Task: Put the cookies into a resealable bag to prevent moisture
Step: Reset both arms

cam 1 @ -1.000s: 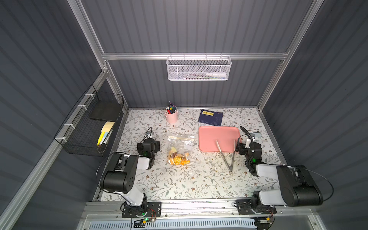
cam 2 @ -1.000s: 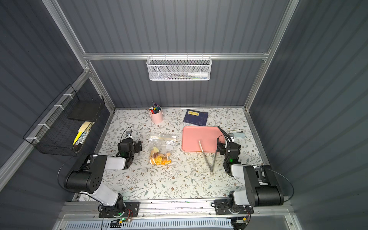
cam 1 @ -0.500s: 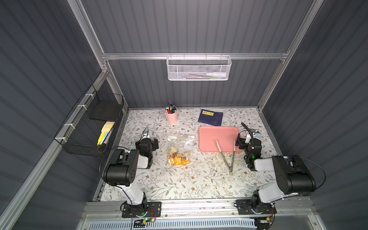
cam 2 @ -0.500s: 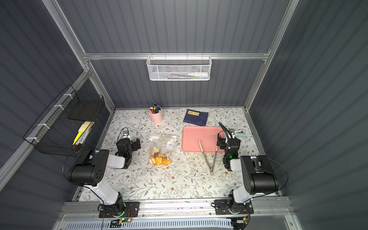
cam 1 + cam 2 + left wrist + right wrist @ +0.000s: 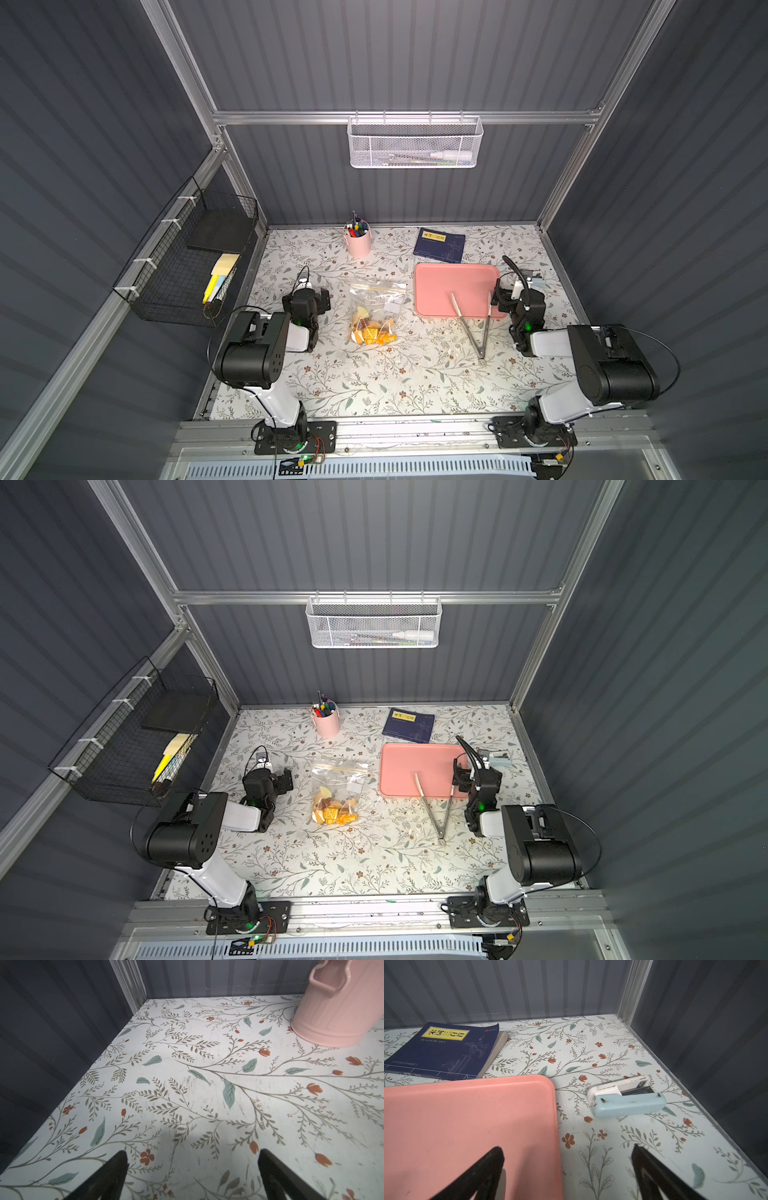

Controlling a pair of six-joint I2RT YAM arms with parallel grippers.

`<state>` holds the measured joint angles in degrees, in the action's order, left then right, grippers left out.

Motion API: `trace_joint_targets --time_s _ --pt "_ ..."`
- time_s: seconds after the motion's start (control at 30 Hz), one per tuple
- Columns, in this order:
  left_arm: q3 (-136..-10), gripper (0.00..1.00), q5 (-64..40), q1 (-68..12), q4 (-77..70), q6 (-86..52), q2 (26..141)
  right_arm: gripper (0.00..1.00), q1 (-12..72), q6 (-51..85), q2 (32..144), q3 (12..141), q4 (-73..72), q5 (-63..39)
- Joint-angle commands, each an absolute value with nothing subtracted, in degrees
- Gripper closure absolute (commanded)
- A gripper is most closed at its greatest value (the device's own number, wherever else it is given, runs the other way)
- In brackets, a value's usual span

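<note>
The resealable bag [image 5: 377,305] [image 5: 340,786] lies flat mid-table, clear and crinkly with a small white label. The cookies [image 5: 372,331] [image 5: 333,811], orange-yellow and brown, sit bunched inside its near end. My left gripper [image 5: 311,296] [image 5: 192,1154] rests low to the left of the bag, open, with only bare table between its fingers. My right gripper [image 5: 505,296] [image 5: 568,1150] hangs open over the right edge of the pink tray [image 5: 453,282] [image 5: 467,1115], holding nothing. Neither wrist view shows the bag or cookies.
Metal tongs [image 5: 473,326] [image 5: 436,808] lie across the tray's near edge. A pink pen cup [image 5: 358,242] [image 5: 342,1007] and a blue book [image 5: 439,246] [image 5: 444,1049] stand at the back. A light-blue stapler [image 5: 625,1099] lies near the right wall.
Both arms have moved only a little, their elbows shifting slightly away from the front rail. Both grippers stay open and have barely shifted. The bag and tongs have not moved.
</note>
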<state>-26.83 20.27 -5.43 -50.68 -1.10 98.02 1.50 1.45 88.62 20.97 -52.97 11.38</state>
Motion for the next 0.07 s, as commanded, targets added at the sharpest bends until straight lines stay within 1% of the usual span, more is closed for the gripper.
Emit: trace_joint_targets --time_s 0.0,0.03 --pt "-26.72 0.01 19.54 -5.41 -51.77 -1.27 98.0 0.01 1.78 1.76 88.65 21.84 -52.82 12.14" --pt "-26.72 0.01 19.59 -5.37 -51.77 -1.24 98.0 0.01 1.79 1.67 88.59 21.6 -53.19 12.19"
